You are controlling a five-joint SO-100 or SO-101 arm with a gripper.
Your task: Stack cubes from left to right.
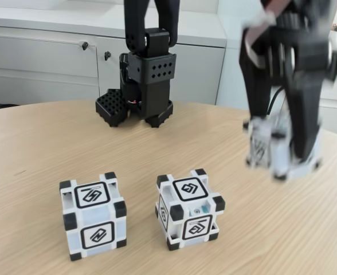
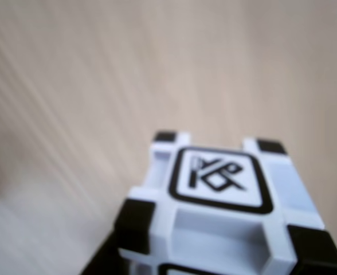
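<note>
At the right of the fixed view the arm hangs down from the top edge, blurred, its tool point(image 1: 280, 154) clenched around one cube point(image 1: 267, 148) held clear above the wooden worktop point(image 1: 36, 143). The wrist view has that cube point(image 2: 223, 200) at the lower middle, glyph face up. The other two cubes sit on the worktop lower left point(image 1: 93, 215) and lower centre point(image 1: 189, 208), near each other but apart.

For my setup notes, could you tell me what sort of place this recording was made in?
Probably an office or lab room: a round wooden table, white cabinets with keyed locks behind it, and the arm's base standing on the tabletop.
</note>
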